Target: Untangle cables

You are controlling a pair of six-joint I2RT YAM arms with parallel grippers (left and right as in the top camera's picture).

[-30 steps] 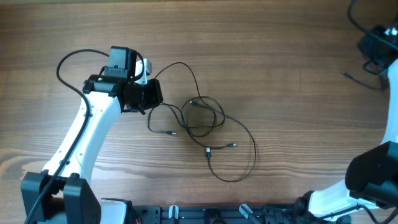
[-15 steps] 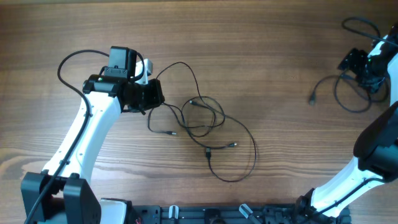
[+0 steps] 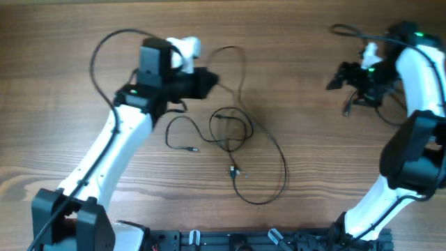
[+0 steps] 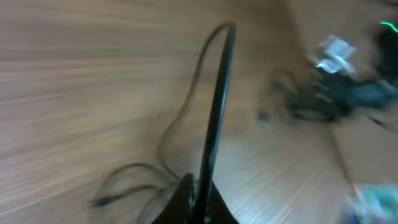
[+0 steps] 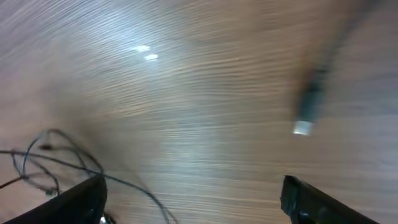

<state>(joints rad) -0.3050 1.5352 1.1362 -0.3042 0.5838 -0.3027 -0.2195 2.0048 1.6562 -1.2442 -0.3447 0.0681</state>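
A bunch of thin black cables point(image 3: 230, 132) lies in loose loops at the table's middle, also seen at the left of the right wrist view as cables point(image 5: 50, 155). My left gripper point(image 3: 209, 79) is shut on one strand of it; that cable point(image 4: 217, 99) runs taut from the jaws point(image 4: 199, 199) up to a bend. A separate cable point(image 3: 380, 111) lies at the far right, its plug end point(image 3: 346, 108) on the wood, blurred as plug end point(image 5: 305, 121). My right gripper point(image 3: 336, 75) hovers beside it, open and holding nothing point(image 5: 196, 199).
The left arm's own thick black wire point(image 3: 104, 52) arcs over the table's back left. A black rail point(image 3: 230, 240) runs along the front edge. The right arm point(image 3: 418, 84) reaches in from the right side.
My left gripper has lifted and moved right with its strand, drawing the bunch tighter. My right gripper has opened, let its cable go and swung left.
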